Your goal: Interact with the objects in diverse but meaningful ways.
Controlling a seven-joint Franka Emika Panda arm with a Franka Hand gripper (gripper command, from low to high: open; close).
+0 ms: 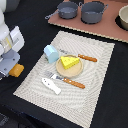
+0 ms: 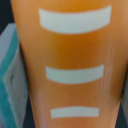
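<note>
My gripper [image 1: 13,68] is at the exterior view's left, just off the placemat's edge, and looks shut on the golden-brown bread loaf [image 1: 19,70]. The loaf [image 2: 70,65] fills the wrist view, orange with three pale score marks. The yellow cheese wedge [image 1: 70,62] sits on a small round wooden plate [image 1: 64,73] in the middle of the mat. The pale blue block [image 1: 51,53] stands just left of the plate. The white fish-shaped piece [image 1: 51,86] lies near the mat's front. My fingertips are hidden behind the loaf.
A striped placemat [image 1: 95,85] covers the black table. A toy knife [image 1: 85,57] and fork [image 1: 69,80] with orange handles flank the plate. At the back, a pink board [image 1: 112,31] carries two grey pots [image 1: 68,9] [image 1: 93,11]; a bowl [image 1: 123,18] is at the far right.
</note>
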